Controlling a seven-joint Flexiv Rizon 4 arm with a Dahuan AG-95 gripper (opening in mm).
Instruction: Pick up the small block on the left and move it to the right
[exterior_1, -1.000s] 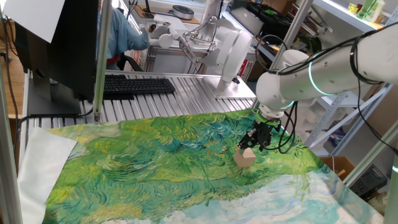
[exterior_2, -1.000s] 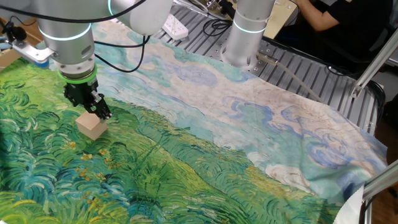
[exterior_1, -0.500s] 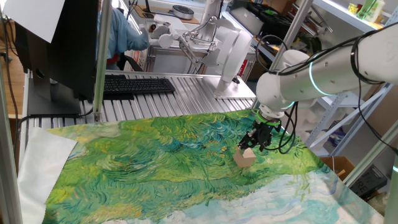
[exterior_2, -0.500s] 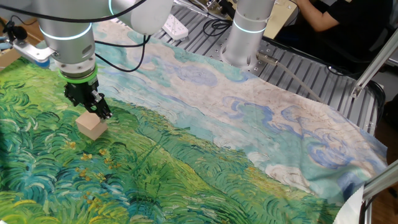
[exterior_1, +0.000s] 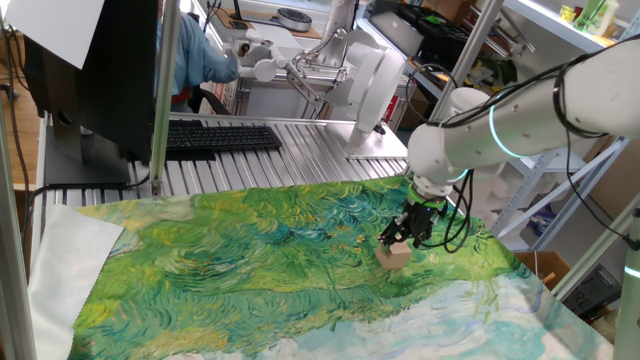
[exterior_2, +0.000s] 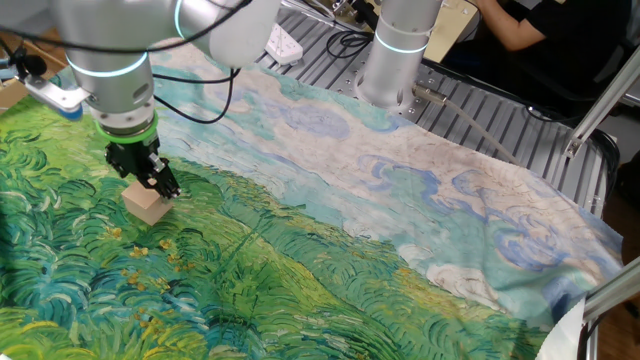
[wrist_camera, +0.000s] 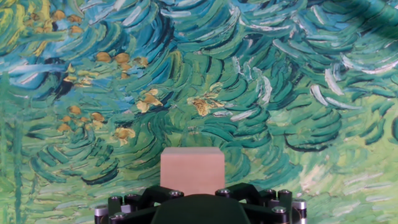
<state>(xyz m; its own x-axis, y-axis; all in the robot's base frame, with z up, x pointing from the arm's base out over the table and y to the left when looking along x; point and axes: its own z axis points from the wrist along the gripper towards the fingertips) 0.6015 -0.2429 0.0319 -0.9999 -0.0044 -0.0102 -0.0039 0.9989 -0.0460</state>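
Note:
The small block (exterior_1: 394, 256) is a plain light tan wooden cube that rests on the painted cloth. It also shows in the other fixed view (exterior_2: 147, 204) and in the hand view (wrist_camera: 192, 171), centred just ahead of the hand. My gripper (exterior_1: 404, 236) hangs right over the block's top, with dark fingertips (exterior_2: 165, 186) spread about as wide as the block at its upper edges. The jaws look open and the block still sits flat on the cloth. The hand view shows only the gripper's black body, not the fingertips.
The green and blue painted cloth (exterior_1: 250, 260) covers the table. A black keyboard (exterior_1: 215, 137) and a white robot base (exterior_1: 372, 90) stand on the slatted metal behind it. In the other fixed view the arm's base (exterior_2: 395, 50) rises at the far edge.
My arm has lowered a little, bringing the gripper closer onto the block. The block has not moved.

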